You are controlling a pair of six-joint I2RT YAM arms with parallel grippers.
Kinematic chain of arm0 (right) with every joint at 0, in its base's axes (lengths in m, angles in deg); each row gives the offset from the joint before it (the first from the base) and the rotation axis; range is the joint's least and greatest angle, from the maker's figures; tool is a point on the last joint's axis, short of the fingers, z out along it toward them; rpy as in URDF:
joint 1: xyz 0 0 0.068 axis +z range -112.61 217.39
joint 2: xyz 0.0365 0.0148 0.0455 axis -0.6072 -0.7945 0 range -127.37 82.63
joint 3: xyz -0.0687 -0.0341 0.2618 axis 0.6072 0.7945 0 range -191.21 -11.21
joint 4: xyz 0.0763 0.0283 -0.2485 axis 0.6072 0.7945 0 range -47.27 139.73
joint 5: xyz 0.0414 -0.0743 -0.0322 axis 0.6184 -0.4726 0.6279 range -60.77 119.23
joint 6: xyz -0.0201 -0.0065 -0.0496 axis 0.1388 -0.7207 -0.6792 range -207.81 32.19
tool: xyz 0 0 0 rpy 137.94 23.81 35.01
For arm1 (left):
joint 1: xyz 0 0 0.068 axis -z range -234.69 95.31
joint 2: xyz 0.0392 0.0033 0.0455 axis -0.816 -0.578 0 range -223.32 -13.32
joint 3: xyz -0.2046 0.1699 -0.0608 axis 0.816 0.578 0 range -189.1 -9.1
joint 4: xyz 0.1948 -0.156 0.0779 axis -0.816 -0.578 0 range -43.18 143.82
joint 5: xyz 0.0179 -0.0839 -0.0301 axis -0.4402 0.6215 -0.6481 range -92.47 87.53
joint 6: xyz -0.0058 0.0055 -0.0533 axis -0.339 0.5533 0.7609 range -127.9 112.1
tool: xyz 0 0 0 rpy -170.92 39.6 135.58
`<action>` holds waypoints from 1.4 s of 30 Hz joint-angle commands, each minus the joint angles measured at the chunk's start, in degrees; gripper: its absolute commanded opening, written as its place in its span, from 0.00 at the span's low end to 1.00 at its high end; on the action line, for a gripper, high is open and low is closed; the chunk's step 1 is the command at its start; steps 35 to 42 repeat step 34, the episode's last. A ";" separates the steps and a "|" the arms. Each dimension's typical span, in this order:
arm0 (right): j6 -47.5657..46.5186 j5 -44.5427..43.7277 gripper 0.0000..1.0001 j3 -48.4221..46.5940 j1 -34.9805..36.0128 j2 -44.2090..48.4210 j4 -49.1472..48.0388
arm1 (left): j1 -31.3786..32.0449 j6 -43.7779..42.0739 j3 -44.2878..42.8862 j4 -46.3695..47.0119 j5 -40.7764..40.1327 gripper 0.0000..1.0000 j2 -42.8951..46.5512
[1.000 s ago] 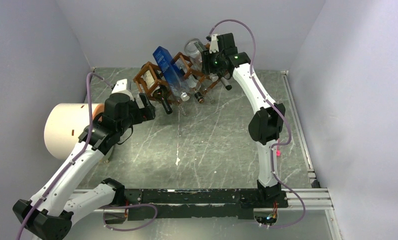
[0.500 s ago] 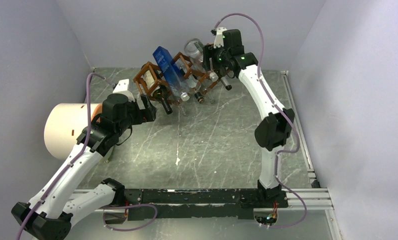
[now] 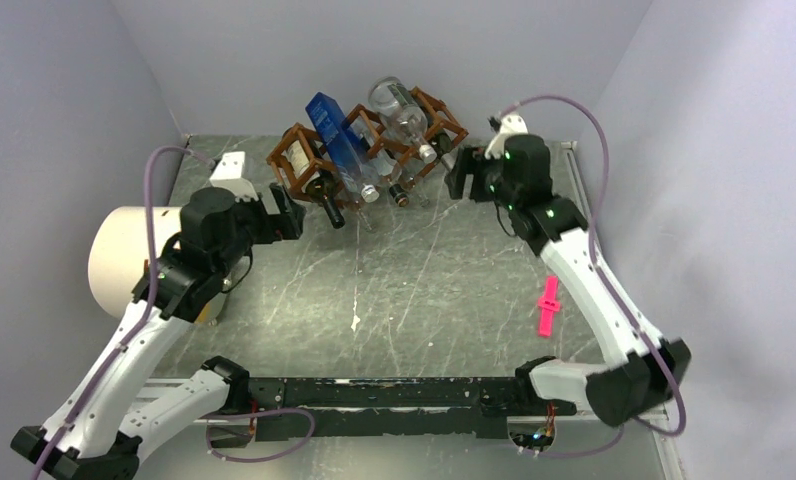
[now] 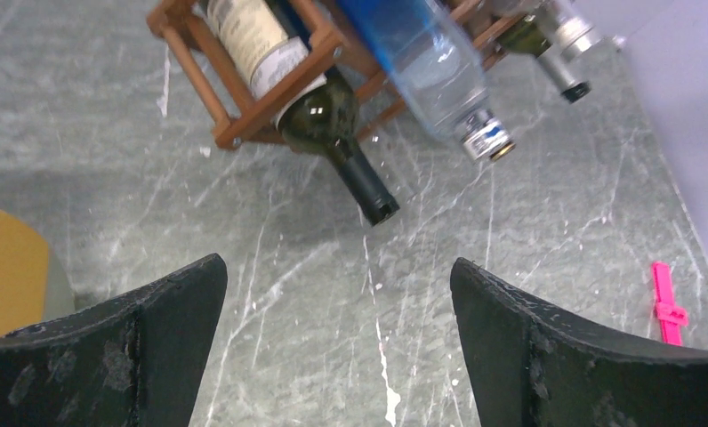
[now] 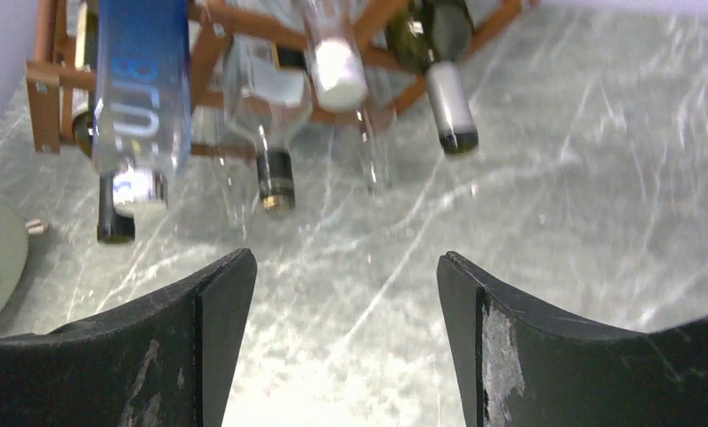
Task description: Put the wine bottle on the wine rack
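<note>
Right wrist view: blue bottle [image 5: 141, 80] showing large pale letters running along its side, seen upside down. Letters blurring and cutting off at frame edge, not making out as word.

Left wrist view: dark green bottle [image 4: 324, 116] lying in wine rack [image 4: 235, 133], carrying cream label [image 4: 248, 31] with fine dark print. Print coming through too small to read.

Silver band [image 4: 480, 133] on blue bottle's neck showing dark marks, also too small.

Top view: no lettering resolving anywhere.
</note>
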 commanded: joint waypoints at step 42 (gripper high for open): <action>8.00 -18.04 0.85 2.36 -0.03 40.43 21.15 | 0.09 -11.11 -22.08 -6.38 1.59 1.00 11.30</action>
